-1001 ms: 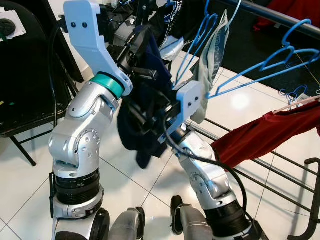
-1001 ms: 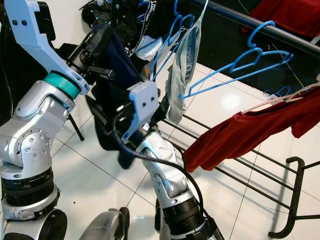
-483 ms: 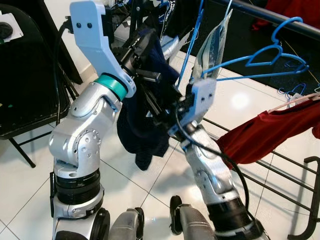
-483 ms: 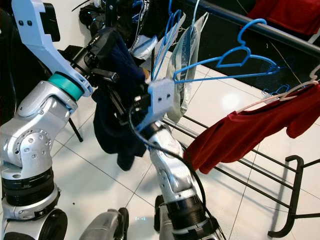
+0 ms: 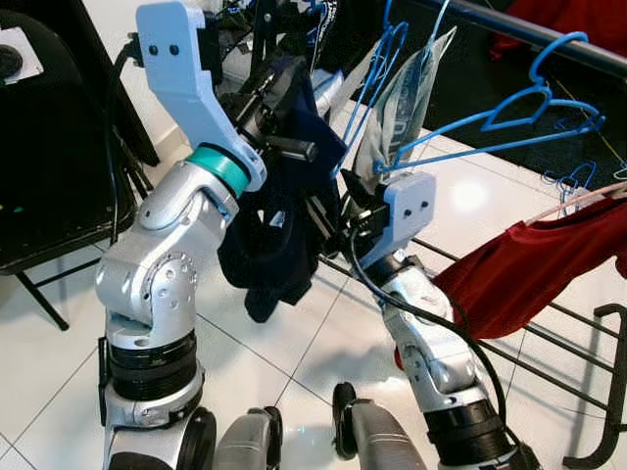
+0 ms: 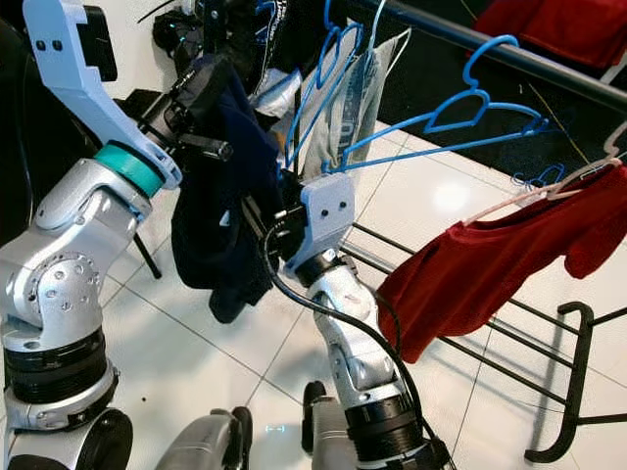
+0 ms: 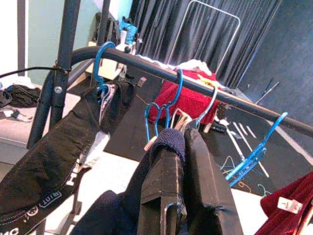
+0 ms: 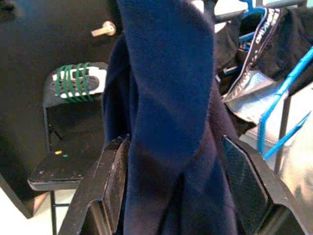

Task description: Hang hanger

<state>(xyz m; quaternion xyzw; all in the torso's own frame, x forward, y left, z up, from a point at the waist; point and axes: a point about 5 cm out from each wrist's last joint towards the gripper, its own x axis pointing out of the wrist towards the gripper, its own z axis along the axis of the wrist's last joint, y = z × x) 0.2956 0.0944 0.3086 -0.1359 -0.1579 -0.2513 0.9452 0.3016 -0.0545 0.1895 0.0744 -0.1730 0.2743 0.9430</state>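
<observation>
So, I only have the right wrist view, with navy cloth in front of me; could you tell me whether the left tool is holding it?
Observer: Yes, the left tool is shut on the navy garment, near its top.
Operator: Thank you. Is the rail close?
Observer: The black rail runs just ahead of that tool.
Operator: Is anything hanging nearby?
Observer: An empty blue hanger and a red garment hang to the robot's right.
</observation>
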